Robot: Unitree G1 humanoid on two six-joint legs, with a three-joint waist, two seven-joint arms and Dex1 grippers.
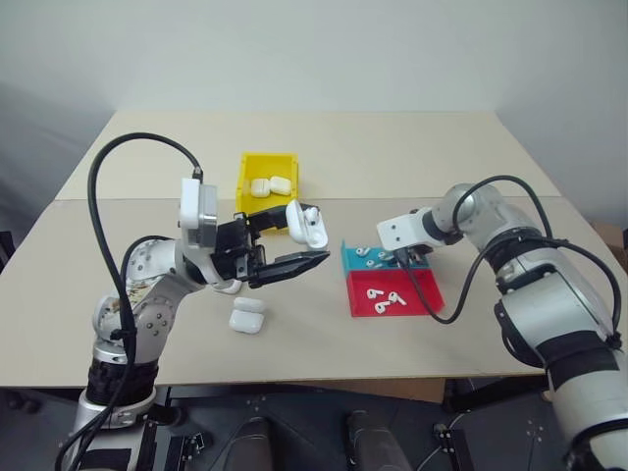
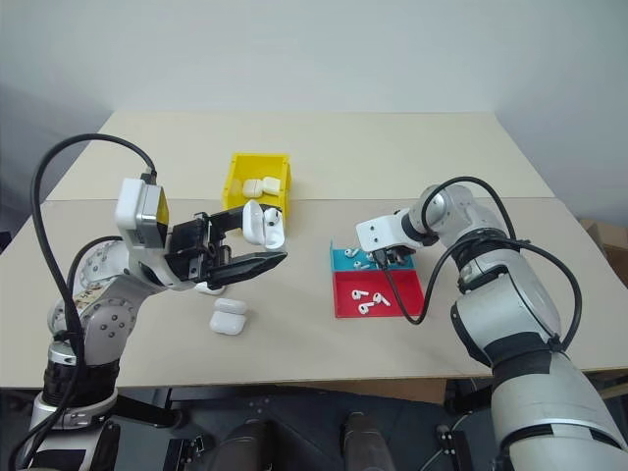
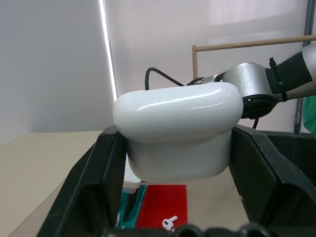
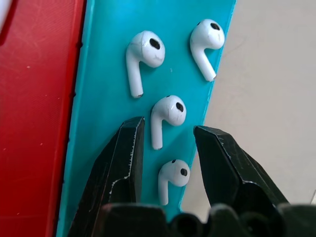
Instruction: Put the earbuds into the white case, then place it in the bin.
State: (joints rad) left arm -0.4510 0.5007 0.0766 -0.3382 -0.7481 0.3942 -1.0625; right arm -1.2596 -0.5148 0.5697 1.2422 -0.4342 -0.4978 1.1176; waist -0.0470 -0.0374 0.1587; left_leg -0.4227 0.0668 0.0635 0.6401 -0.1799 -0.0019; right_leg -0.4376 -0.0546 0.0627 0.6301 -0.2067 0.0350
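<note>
My left gripper [image 1: 308, 241] is raised above the table and shut on a white case [image 1: 310, 226]. In the left wrist view the case [image 3: 177, 133] sits clamped between the two black fingers [image 3: 84, 187]. My right gripper [image 4: 168, 131] points down into the cyan tray [image 4: 103, 74] and is open. Its fingers [image 4: 123, 158] straddle one earbud [image 4: 173, 177], and another earbud [image 4: 167, 114] lies just past the tips. Several earbuds lie in this tray. The yellow bin [image 1: 245, 172] stands at the back with two white cases [image 1: 270, 184] inside.
A red tray [image 1: 417, 304] adjoins the cyan tray [image 1: 351, 263] and holds more earbuds [image 1: 385, 299]. A closed white case [image 1: 247, 316] lies on the table below my left gripper, with another white object [image 1: 228, 287] partly hidden under it. Cables loop over both arms.
</note>
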